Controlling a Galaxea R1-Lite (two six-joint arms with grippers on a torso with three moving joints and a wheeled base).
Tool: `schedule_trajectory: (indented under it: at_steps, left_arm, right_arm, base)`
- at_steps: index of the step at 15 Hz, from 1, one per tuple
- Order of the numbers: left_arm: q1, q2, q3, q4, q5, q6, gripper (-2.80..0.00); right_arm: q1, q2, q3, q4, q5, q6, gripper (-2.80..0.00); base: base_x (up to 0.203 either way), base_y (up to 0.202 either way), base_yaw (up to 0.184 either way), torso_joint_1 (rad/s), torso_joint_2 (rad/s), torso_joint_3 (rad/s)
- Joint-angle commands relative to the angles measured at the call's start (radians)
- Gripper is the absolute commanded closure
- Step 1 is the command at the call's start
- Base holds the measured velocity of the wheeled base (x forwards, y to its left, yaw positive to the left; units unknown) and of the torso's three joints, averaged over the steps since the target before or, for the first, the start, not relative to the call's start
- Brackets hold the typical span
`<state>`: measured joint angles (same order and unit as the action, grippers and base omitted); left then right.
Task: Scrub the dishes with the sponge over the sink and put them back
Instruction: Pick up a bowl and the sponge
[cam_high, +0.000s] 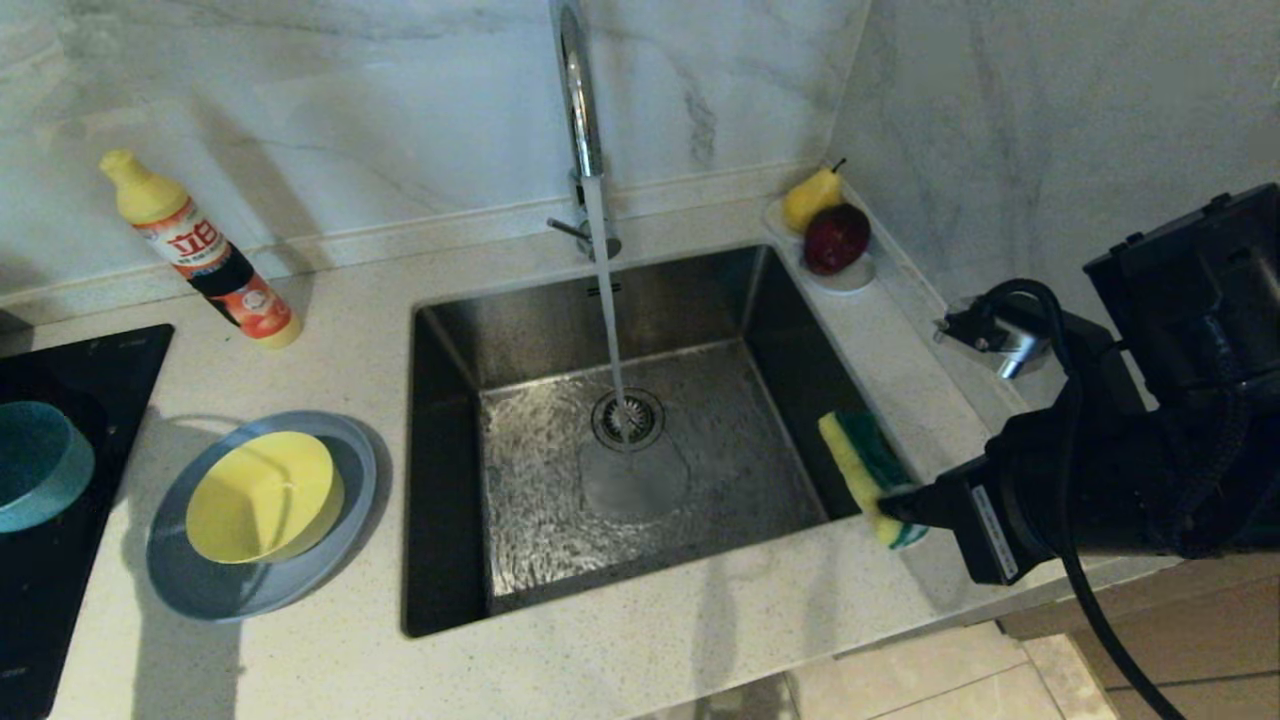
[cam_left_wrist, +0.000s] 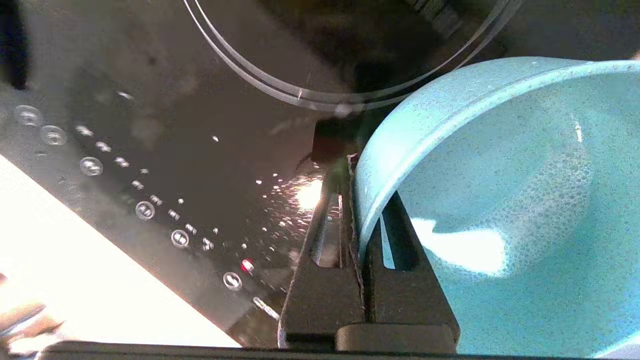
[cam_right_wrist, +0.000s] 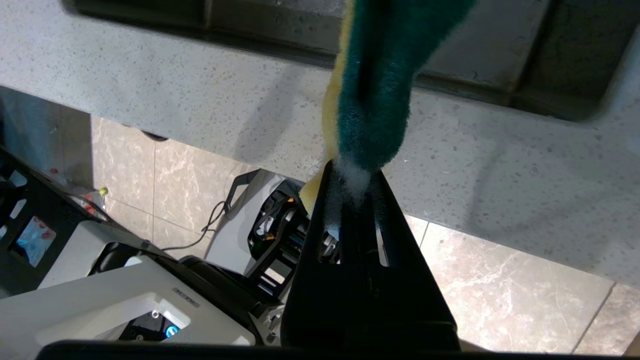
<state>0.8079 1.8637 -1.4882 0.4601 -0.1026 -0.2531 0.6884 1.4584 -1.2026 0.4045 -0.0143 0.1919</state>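
I see the speckled white surface (cam_high: 640, 660) carrying a detergent bottle (cam_high: 200, 250), a grey-blue plate (cam_high: 262, 515), a white fruit dish (cam_high: 845, 278) and what looks like a black cooktop (cam_high: 60, 560).

Detergent bottle (cam_high: 200, 250) standing on countertop (cam_high: 330, 330); pear (cam_high: 810, 196), apple (cam_high: 836, 238) on white dish (cam_high: 850, 277).

You're looking at a home kitchen. A stainless sink (cam_high: 640, 440) is set into a pale speckled stone surface (cam_high: 330, 660), with a chrome gooseneck faucet (cam_high: 580, 100) running water onto the drain. Marble-look walls (cam_high: 400, 100) back it. A black glass cooktop (cam_high: 60, 560) sits at the left, a dish-soap bottle (cam_high: 200, 250) stands nearby, and a small white dish of fruit (cam_high: 825, 235) occupies the corner.
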Motion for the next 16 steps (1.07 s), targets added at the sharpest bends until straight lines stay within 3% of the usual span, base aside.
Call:
schedule_trajectory:
  at_steps: [1,5,7,10,13,16]
  left_arm:
    - [0.009,-0.1,-0.047,0.032,-0.023,-0.017,0.0]
    - [0.0,-0.296,-0.113,0.111,-0.169,-0.06,0.0]
    - [-0.053,-0.403,-0.153,0.143,-0.222,-0.071,0.0]
    - [-0.248,-0.492,-0.188,0.208,-0.238,-0.079,0.0]
    - [-0.474,-0.491,-0.253,0.302,-0.232,-0.137,0.0]
    - [-0.689,-0.415,-0.274,0.322,-0.132,-0.204,0.0]
  right_arm:
    - [0.006,-0.007,0.001,0.002,-0.002,0.002,0.0]
    - [0.006,-0.016,0.001,0.002,-0.003,0.012,0.0]
    - [0.011,0.0,0.004,-0.026,-0.002,0.044,0.0]
    - [0.011,-0.008,-0.001,-0.05,-0.004,0.044,0.0]
    - [0.01,-0.04,0.012,-0.047,-0.006,0.046,0.0]
    - [0.01,-0.052,0.0,-0.045,-0.006,0.046,0.0]
  base:
    - [0.0,0.0,0.0,0.0,0.0,0.0]
    - [0.0,0.0,0.0,0.0,0.0,0.0]
    - [0.0,0.0,0.0,0.0,0.0,0.0]
    - [0.0,0.0,0.0,0.0,0.0,0.0]
    - [0.0,0.0,0.0,0.0,0.0,0.0]
    - [0.0,0.0,0.0,0.0,0.0,0.0]
